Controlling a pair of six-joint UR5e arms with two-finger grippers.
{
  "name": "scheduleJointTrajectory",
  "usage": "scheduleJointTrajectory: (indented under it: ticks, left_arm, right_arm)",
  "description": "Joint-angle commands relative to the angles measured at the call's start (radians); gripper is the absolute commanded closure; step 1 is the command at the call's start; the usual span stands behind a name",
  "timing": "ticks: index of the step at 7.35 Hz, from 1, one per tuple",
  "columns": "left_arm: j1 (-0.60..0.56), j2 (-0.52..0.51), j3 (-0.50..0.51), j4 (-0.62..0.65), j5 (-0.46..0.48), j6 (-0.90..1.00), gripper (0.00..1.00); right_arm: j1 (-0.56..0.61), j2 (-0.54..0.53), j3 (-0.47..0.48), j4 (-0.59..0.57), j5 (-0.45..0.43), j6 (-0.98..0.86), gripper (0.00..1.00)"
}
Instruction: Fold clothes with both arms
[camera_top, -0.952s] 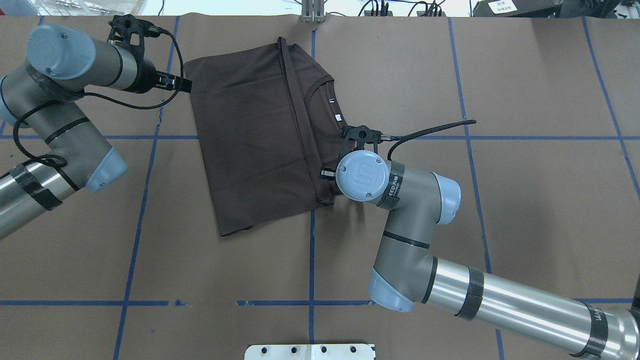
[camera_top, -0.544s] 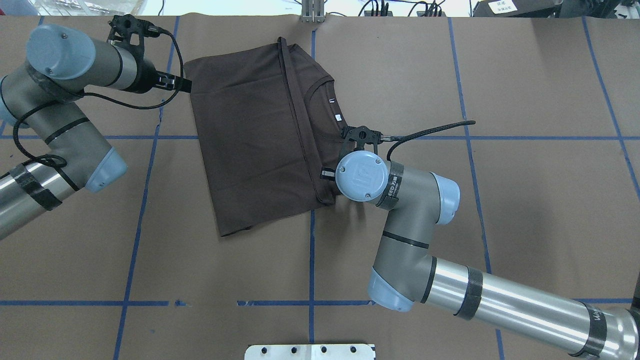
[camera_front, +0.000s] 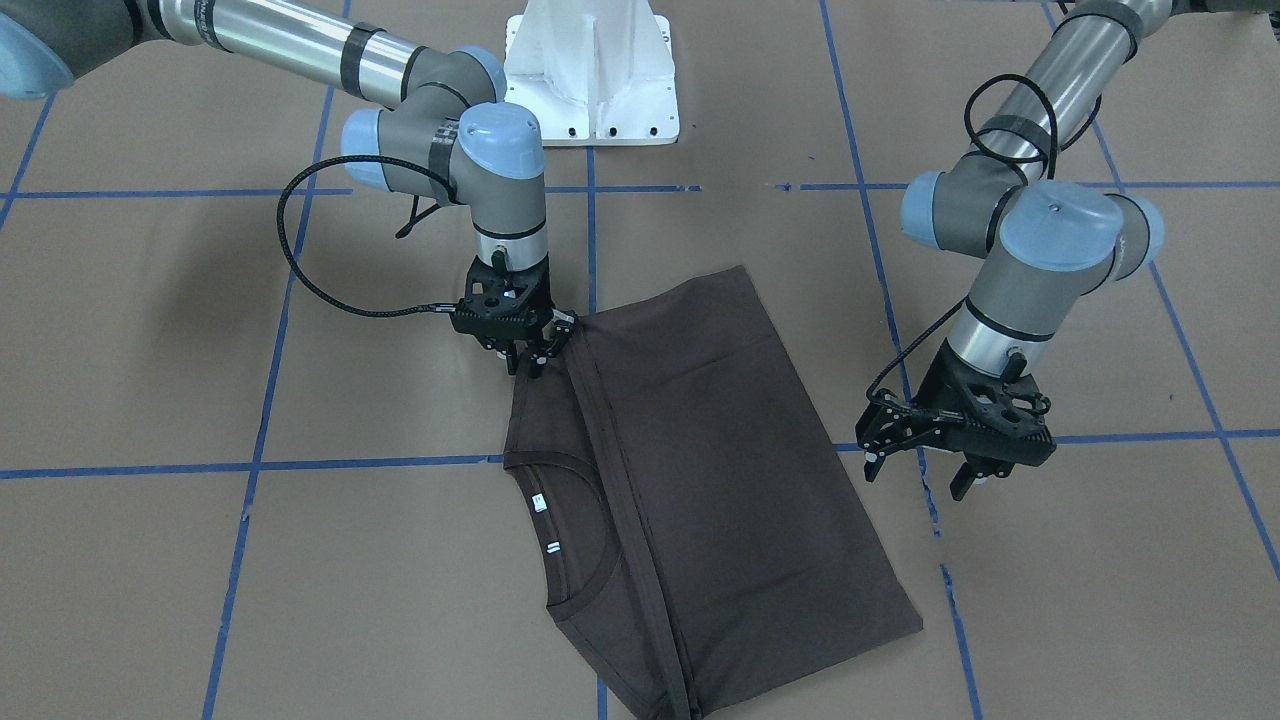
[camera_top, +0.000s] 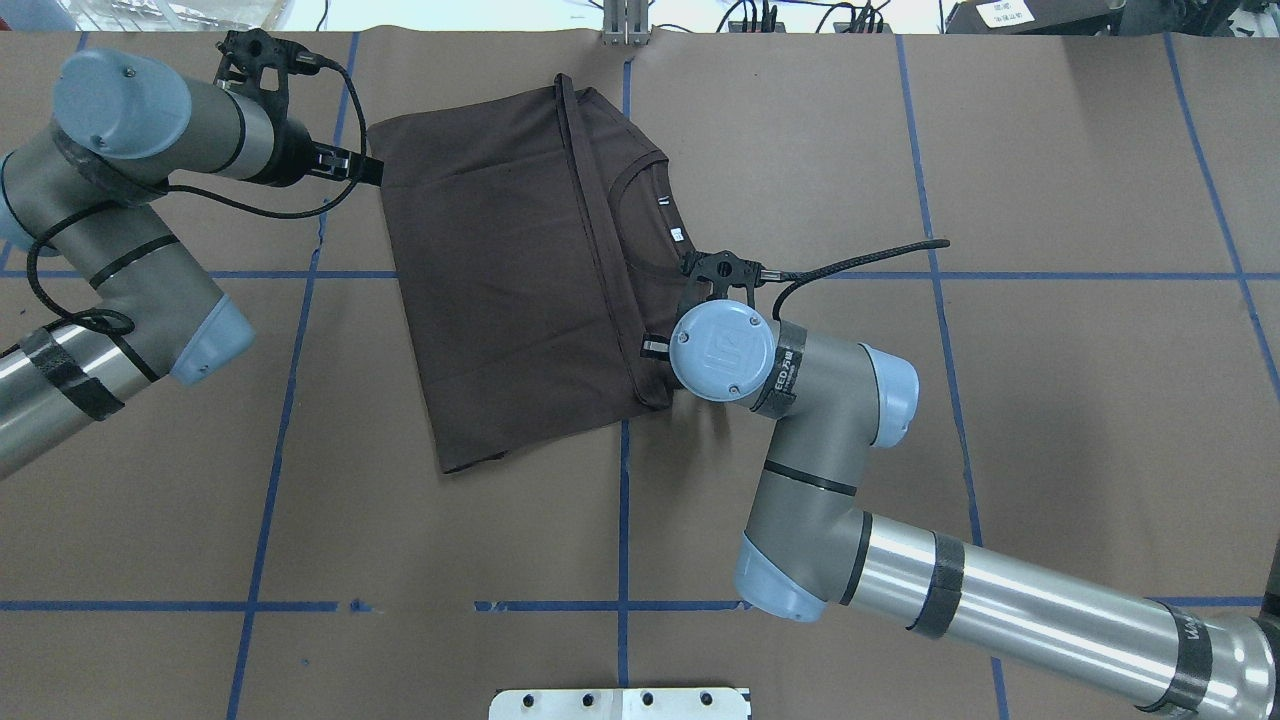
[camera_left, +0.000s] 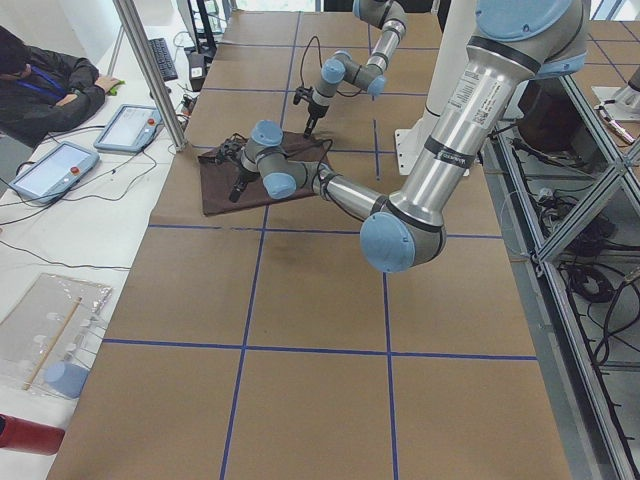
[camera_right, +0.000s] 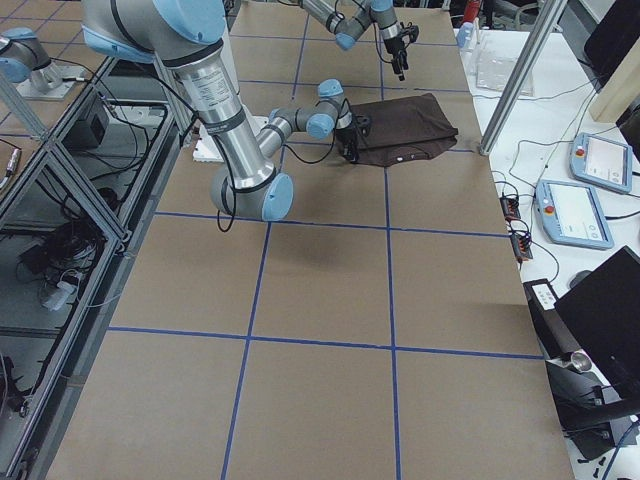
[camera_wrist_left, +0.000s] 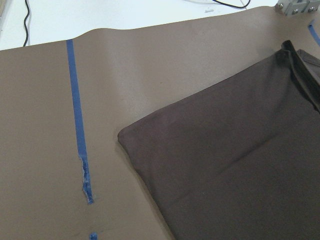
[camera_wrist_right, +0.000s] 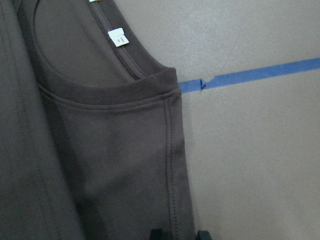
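On the desk (camera_top: 1050, 420), far middle: one T-shirt (camera_top: 500, 280), one side already folded across, further folds left for you. Right gripper (camera_front: 535, 358) is closing on its shoulder edge; left gripper (camera_front: 913, 478) hangs spread, beside the far-left corner.

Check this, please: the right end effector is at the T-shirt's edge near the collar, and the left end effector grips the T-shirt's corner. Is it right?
Not quite. The left end effector grips nothing: the exterior front-facing view shows it open beside the T-shirt, not touching it. The right end effector is at the edge near the collar, as stated.
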Motion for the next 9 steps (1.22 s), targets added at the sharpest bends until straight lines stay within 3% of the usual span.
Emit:
scheduleJointTrajectory:
  ticks: [1,5,7,9]
  left_arm:
    - [0.000,0.000,0.000,-0.002,0.000,-0.001,0.00]
    - [0.000,0.009,-0.004,-0.005,0.000,-0.001,0.00]
    - [0.000,0.009,-0.006,-0.005,0.000,-0.003,0.00]
    - [0.002,0.009,-0.006,-0.005,0.000,-0.003,0.00]
  right_arm:
    - [0.004,0.001,0.013,-0.004,0.001,-0.002,1.00]
    - [0.010,-0.008,0.035,-0.007,0.003,-0.004,1.00]
    - [-0.022,-0.109,0.215,-0.082,-0.014,0.003,1.00]
    - [-0.141,-0.235,0.388,-0.102,-0.101,0.053,1.00]
